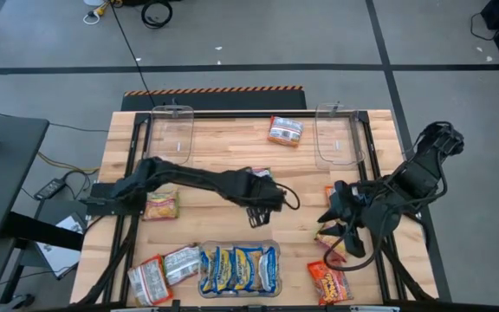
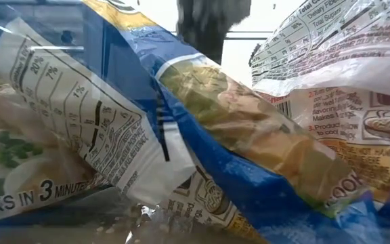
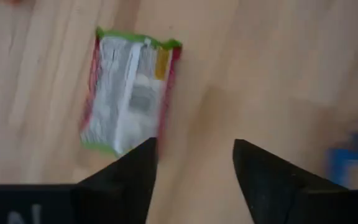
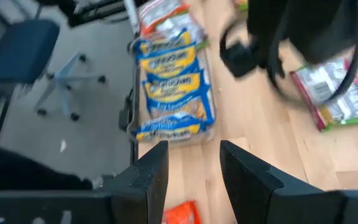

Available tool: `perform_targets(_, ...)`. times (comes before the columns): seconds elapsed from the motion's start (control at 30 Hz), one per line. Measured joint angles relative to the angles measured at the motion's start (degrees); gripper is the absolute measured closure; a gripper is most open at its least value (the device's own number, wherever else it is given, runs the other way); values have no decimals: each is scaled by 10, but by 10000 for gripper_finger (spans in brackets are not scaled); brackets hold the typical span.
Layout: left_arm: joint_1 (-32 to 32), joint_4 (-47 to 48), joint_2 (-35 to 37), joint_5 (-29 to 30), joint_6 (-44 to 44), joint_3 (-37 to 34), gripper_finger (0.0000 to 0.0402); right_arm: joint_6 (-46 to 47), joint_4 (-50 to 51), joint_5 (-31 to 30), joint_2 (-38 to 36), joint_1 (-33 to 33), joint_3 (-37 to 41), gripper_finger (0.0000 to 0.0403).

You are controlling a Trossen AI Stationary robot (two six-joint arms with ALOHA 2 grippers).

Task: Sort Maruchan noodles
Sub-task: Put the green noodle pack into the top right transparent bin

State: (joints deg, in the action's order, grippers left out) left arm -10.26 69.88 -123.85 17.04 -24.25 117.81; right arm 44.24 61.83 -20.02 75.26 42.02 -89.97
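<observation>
Ramen packets lie scattered on the wooden table. Several blue-and-yellow ones [image 1: 236,269] lie side by side in a clear bin at the near edge. A green-and-pink packet [image 3: 129,93] lies silvery back up just ahead of my left gripper [image 3: 194,155], which is open above the table's middle [image 1: 262,212]. My right gripper [image 4: 194,165] is open too and hovers right of centre [image 1: 332,221], above an orange packet [image 4: 179,213]. Other packets lie at the far side [image 1: 285,130], the left [image 1: 161,205] and the near corners [image 1: 150,279] [image 1: 329,282].
Two clear bins [image 1: 173,130] [image 1: 336,134] stand near the far edge. The near bin's rim [image 1: 204,251] sits at the table's near edge. The low view is filled by the blue-and-yellow packets [image 2: 235,135] close to the lens. A blue chair [image 4: 30,50] stands beyond the table.
</observation>
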Motion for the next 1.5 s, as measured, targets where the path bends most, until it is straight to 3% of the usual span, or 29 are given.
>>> perform_targets(0.1, 19, -63, -1, 15, 76, -68, 170, 45, 3, -26, 7, 2, -1, 253)
perform_targets(0.37, 44, -191, -1, 89, 158, -202, 170, 82, 10, -30, 52, -15, 0, 253)
perform_targets(0.67, 23, -305, 2, 108, 280, -293, 171, -21, 8, -19, 66, -87, 0, 253)
perform_targets(0.77, 25, -315, 2, 117, 283, -295, 191, -77, 5, -10, 58, -117, 0, 253)
perform_targets(0.9, 39, -334, 1, 124, 264, -296, 258, -147, 4, -9, 40, -160, 0, 253)
perform_targets(1.1, 73, -297, 4, 80, 247, -268, 379, -209, 11, -9, -9, -206, 0, 253)
perform_targets(1.3, 120, -167, 22, -20, 254, -131, 383, -259, 21, -29, -61, -243, 0, 253)
perform_targets(1.5, 195, -23, 62, -194, 271, 7, 387, -351, 6, -13, -79, -297, 0, 253)
